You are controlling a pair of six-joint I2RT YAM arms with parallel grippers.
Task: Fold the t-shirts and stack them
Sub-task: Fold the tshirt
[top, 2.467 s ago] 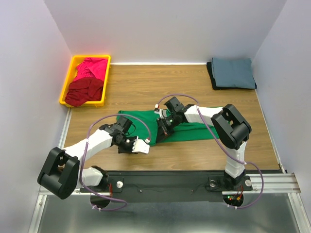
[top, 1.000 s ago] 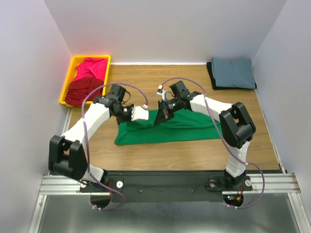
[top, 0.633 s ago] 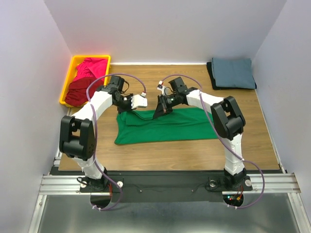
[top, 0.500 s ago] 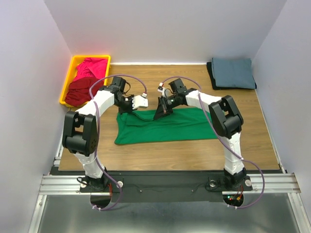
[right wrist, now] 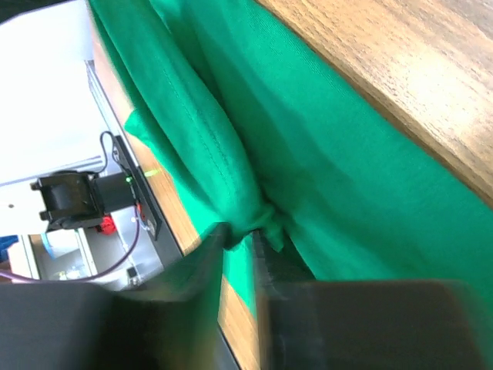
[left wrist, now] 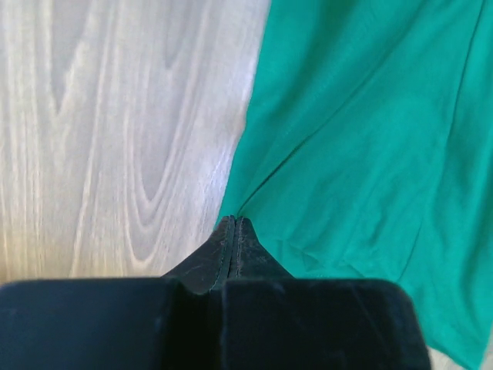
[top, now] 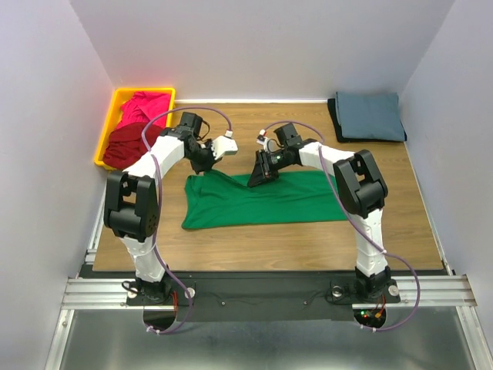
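T-shirts: one green (top: 262, 199), two binned (top: 137, 127), two stacked (top: 368, 116).

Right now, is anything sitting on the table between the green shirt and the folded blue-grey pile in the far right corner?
Nothing visible does. Bare wooden table separates the bright green cloth t-shirt from the folded slate blue-grey shirt. The yellow plastic bin is on the opposite, left side.

The green t-shirt (top: 266, 197) is seen as soft matt cloth, lightly creased; the table (top: 231, 135) shows grained wood with a faint sheen; the bin (top: 108, 127) looks like smooth glossy yellow plastic; the folded slate t-shirt (top: 370, 116) appears as matt cloth.
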